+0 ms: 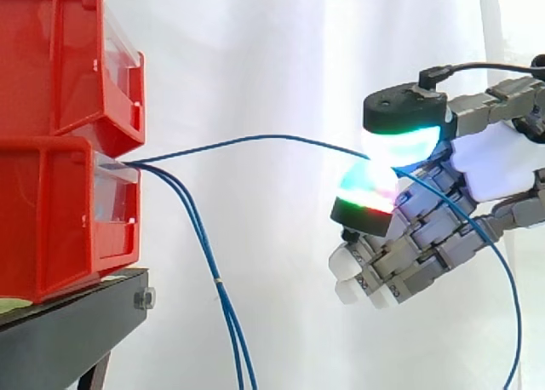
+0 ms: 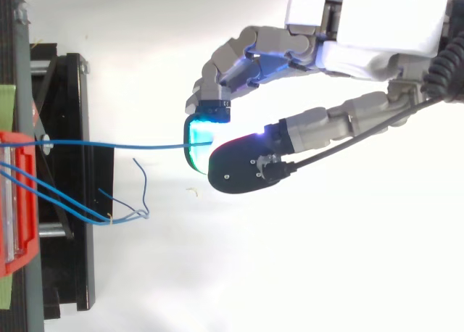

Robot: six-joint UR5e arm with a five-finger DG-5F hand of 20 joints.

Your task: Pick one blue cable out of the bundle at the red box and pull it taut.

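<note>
So: hand pinching one blue cable between two glowing pads, other fingers curled underneath, holding nothing. Cable's long axis runs roughly level from pinch out to lower red bin, with slight arch in side view. Tail drops behind palm. Below it, loose blue cables droop from same bin, clear of fingers. Bin sits on black stand, white curtain behind.

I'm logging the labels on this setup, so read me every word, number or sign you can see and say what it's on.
None: no readable words, numbers or signs show on the red bins, the black stand, the hand or the blue cable it pinches.
</note>
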